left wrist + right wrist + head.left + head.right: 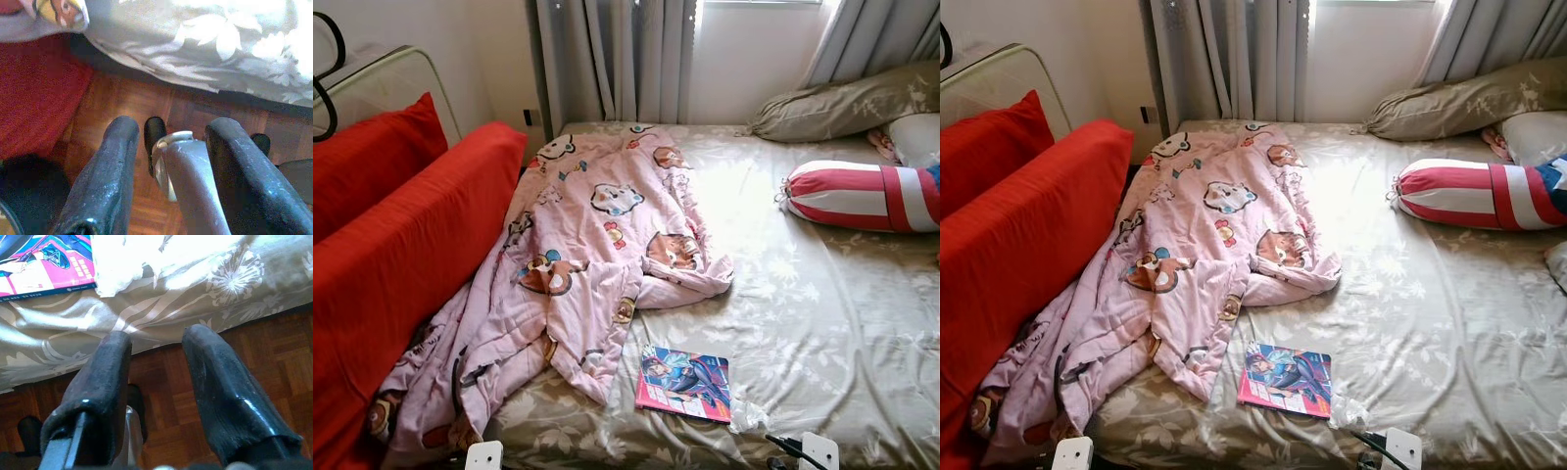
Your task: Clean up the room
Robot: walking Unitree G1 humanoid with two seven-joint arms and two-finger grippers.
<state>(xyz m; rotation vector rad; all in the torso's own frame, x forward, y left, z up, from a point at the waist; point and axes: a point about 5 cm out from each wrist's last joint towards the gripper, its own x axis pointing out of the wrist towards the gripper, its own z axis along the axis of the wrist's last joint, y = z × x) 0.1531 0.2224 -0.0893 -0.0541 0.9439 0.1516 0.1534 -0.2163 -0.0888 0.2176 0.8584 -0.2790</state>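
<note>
Crumpled pink cartoon-print blanket (578, 264) lies on the olive floral sheet (822, 323), long axis running 1 to 7 o'clock, overhanging beside the red cushions (391, 255). Glossy flat magazine (685, 382) sits at the blanket's 4 o'clock. Left gripper (168, 147) and right gripper (156, 357) hang low over wood parquet floor (274, 347), jaws apart, empty.

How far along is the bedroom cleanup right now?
Nothing looks done yet. The pink blanket lies crumpled across the bed, spilling toward the red cushions, and a comic book lies near the bed's edge. Nothing is in hand: the left gripper and right gripper hang open above the wooden floor.
</note>
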